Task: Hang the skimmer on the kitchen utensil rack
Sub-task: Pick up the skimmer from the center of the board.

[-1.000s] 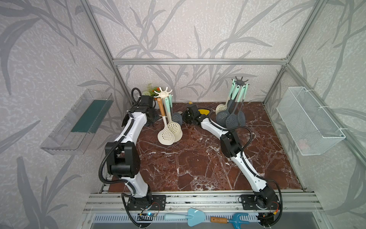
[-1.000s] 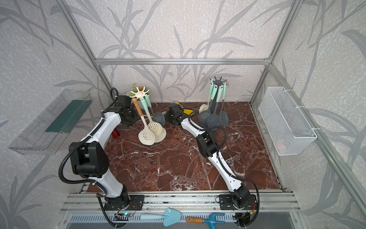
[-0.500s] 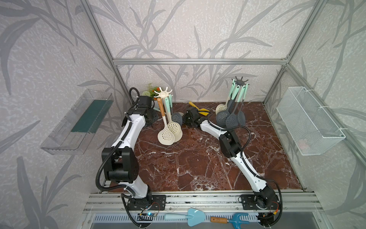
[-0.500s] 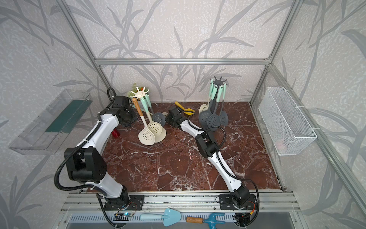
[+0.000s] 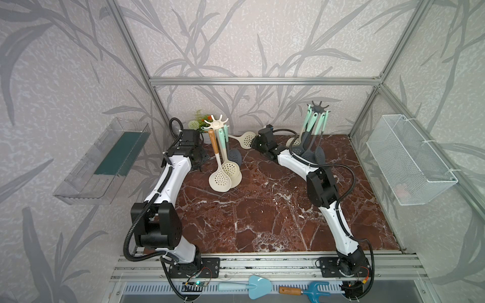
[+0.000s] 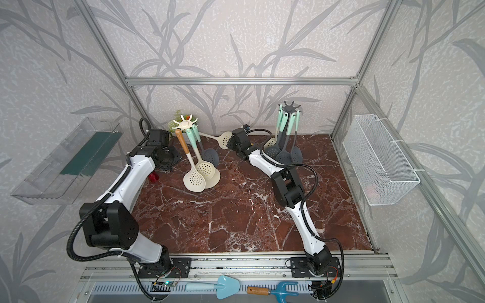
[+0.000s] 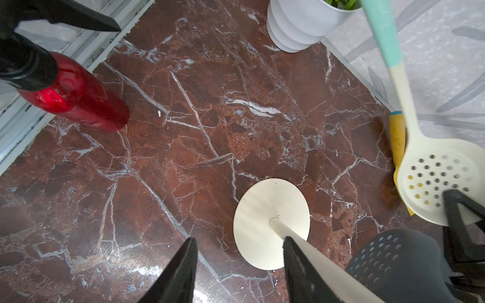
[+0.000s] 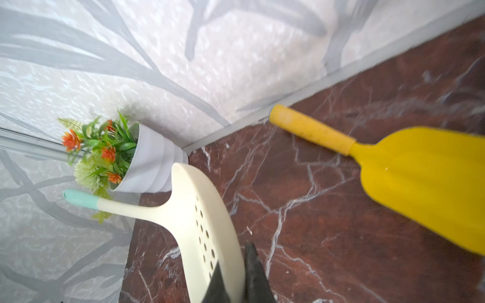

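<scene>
Two racks stand at the back of the marble table [image 5: 262, 210]: a cream rack [image 5: 216, 122] on the left arm's side and a dark rack [image 5: 317, 107] on the right arm's side. The right gripper [image 8: 235, 258] is pressed together on the skimmer [image 8: 207, 223], a cream one with a teal handle end, pinching the rim of its perforated head. In both top views the skimmer is held clear of the table near the back wall, between the two racks, with its handle reaching sideways toward the cream rack. It is not yet on a hook. Several hanging utensils [image 5: 225, 170] already fill the cream rack, their heads low near its base [image 7: 262, 210]. The left gripper [image 7: 240, 240] is held well above the table beside that rack with its jaws spread and nothing between them. In the left wrist view the rack's pole runs just behind one of its fingers [image 7: 299, 262], and whether they touch cannot be told. A red bottle [image 7: 78, 105] stands by the table's left edge, a white plant pot [image 8: 152, 162] sits in the back corner, and a yellow scoop [image 8: 420, 183] lies flat on the table along the back wall.
</scene>
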Available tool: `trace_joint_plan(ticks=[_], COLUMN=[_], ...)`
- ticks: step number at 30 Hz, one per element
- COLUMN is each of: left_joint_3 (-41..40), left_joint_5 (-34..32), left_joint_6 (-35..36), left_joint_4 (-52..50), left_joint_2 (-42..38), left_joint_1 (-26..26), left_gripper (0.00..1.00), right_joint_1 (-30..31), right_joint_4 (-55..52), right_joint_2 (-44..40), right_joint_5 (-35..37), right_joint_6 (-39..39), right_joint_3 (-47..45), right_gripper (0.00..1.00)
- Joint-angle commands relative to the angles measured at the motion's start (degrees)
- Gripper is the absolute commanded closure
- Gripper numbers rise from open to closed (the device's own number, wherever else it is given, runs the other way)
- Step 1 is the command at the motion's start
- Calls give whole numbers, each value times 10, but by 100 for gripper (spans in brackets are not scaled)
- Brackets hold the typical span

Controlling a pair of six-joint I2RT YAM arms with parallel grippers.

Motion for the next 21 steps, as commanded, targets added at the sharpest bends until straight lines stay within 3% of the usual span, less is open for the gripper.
trace_joint_plan(ticks=[1,21], left_joint_3=[-14,-87], left_joint_5=[4,63], left_joint_6=[-4,15], left_joint_4=[8,12], left_joint_2=[-24,-177], left_joint_1=[3,2], left_gripper=[48,46], right_joint_1=[-4,-12], right_joint_4=[31,106], right_joint_2=[-51,-340], right_joint_5=[50,173], right_joint_6=[-81,-119], right_joint_3=[-18,-224], right_gripper=[100,100])
